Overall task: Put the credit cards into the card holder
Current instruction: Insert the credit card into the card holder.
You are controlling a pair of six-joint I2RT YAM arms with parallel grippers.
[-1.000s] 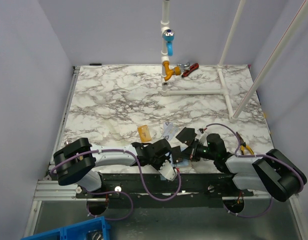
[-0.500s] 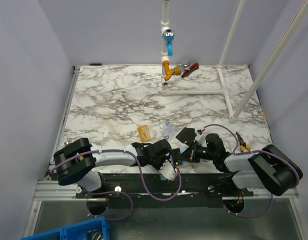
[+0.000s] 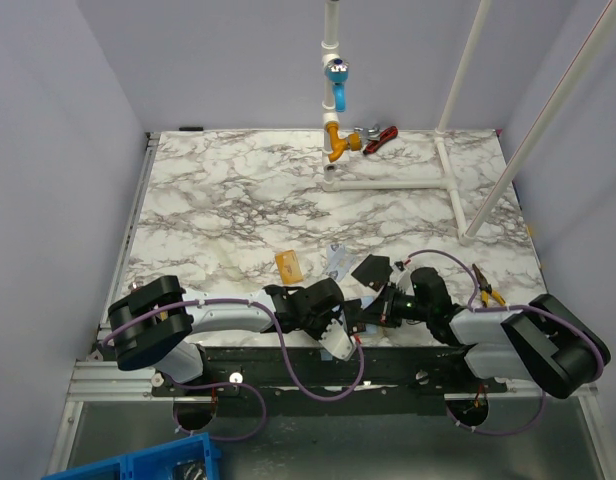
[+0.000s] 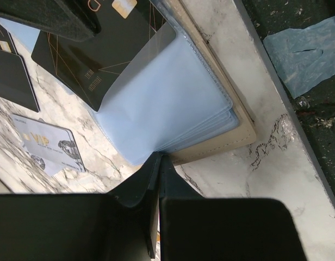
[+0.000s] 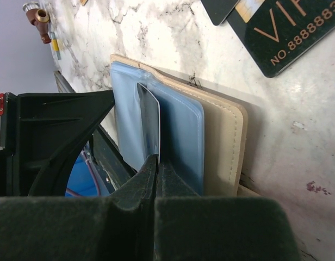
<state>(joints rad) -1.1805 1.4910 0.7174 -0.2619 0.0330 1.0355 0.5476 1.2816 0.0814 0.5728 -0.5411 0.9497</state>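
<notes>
The card holder (image 4: 211, 147) lies open at the table's near edge, beige cover down and light-blue sleeves up. A black credit card (image 4: 86, 60) with gold lines sits partly inside one sleeve, and my right gripper (image 5: 156, 159) is shut on its edge (image 5: 151, 122). My left gripper (image 4: 158, 157) is shut on the lower edge of the blue sleeves. In the top view both grippers, the left (image 3: 346, 322) and the right (image 3: 371, 312), meet over the holder. A pale silver card (image 4: 48, 144), a gold-orange card (image 3: 288, 264) and another black card (image 5: 281, 32) lie flat on the marble.
The table's front edge (image 4: 276, 92) runs right beside the holder, with blue tape (image 4: 303, 54) on the dark frame below. White pipework (image 3: 388, 182) with an orange valve (image 3: 335, 146) stands at the back. Yellow-handled pliers (image 3: 488, 290) lie at the right.
My left gripper's jaws have closed the last bit onto the sleeve edge. The right arm's rear link has shifted slightly. The cards on the table have not moved.
</notes>
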